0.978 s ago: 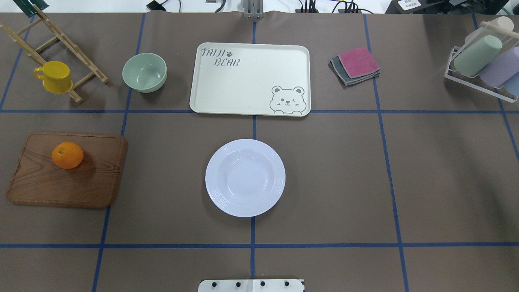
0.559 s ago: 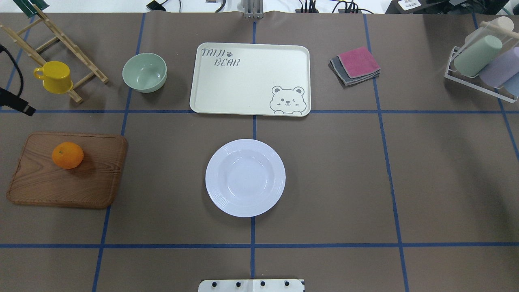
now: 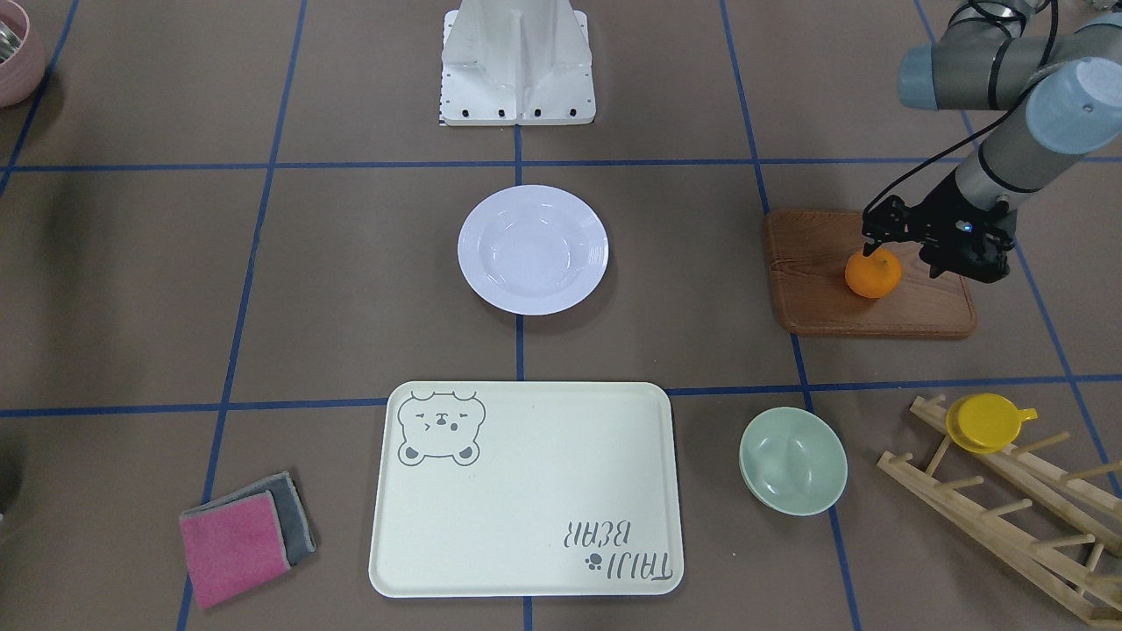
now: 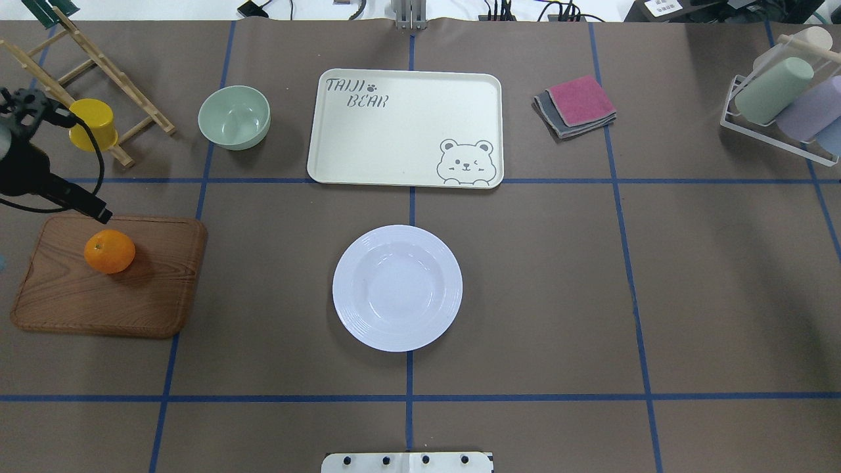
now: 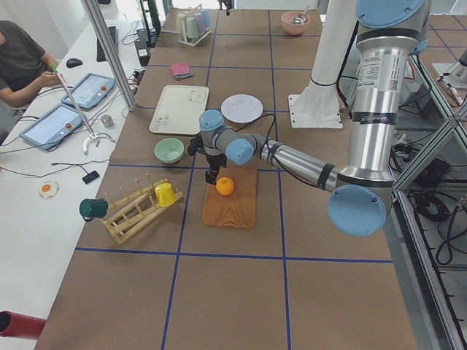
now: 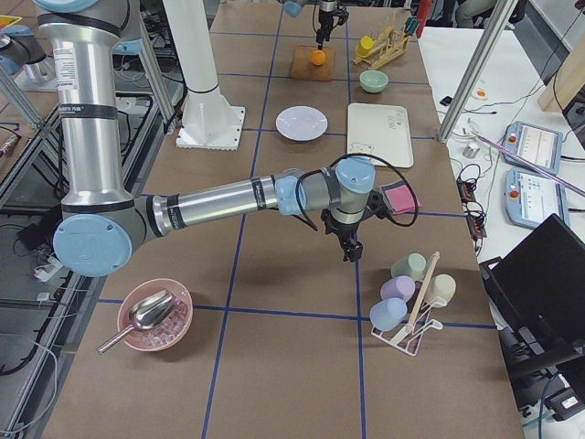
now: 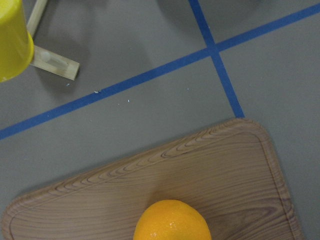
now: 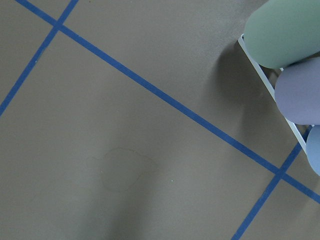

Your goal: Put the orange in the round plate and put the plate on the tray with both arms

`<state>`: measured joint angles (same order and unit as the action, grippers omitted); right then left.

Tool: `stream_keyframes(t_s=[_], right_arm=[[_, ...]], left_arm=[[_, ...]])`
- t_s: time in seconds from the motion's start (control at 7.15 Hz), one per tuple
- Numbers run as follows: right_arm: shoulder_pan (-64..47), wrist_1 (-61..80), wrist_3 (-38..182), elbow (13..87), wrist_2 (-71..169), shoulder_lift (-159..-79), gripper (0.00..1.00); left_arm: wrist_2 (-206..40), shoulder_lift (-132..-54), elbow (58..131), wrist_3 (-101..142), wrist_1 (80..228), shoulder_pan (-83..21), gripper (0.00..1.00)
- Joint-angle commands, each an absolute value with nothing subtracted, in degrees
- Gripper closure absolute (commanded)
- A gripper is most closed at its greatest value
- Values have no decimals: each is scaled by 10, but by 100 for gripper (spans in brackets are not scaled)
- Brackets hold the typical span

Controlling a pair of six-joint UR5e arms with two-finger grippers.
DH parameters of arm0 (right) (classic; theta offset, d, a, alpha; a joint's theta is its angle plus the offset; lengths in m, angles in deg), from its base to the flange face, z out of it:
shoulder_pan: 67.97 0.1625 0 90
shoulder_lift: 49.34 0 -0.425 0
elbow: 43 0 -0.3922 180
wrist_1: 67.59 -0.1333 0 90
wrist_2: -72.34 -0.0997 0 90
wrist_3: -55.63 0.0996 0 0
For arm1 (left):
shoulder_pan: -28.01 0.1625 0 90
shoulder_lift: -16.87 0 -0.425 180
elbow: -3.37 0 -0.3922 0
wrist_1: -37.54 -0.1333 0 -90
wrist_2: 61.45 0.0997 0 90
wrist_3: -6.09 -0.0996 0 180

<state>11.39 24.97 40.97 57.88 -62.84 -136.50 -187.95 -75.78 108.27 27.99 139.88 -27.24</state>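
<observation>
Swung in over the bench's left edge within the last second, bringing the left fingers (image 4: 98,210) close above the orange (image 4: 110,251), untouched on the wooden board (image 4: 151,295) at that edge; cannot tell if spread or clenched, right fingers (image 6: 350,252) likewise; pick-up evidently starting, with the round plate (image 4: 348,322) empty.

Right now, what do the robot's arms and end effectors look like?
The left arm and right arm are silver-grey tubes with rounded light-blue joint caps and dark bands on the upright sections. A black cable loops near each wrist. The left end effector and right end effector are black.
</observation>
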Motion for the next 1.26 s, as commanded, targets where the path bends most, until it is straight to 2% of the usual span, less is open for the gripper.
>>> stream_keyframes(t_s=[0.0, 0.42, 0.98, 1.12], right_arm=[[109, 250, 455, 568, -628, -1353, 0], [100, 250, 590, 541, -629, -1311, 0], [94, 250, 612, 532, -651, -1306, 0], [94, 250, 629, 509, -653, -1284, 0]], left_arm=[[-1871, -737, 1090, 285, 1403, -263, 0], [-1872, -735, 1088, 289, 1403, -248, 0], [-1871, -736, 1085, 290, 1403, -239, 0], [-1871, -735, 1085, 290, 1404, -238, 0]])
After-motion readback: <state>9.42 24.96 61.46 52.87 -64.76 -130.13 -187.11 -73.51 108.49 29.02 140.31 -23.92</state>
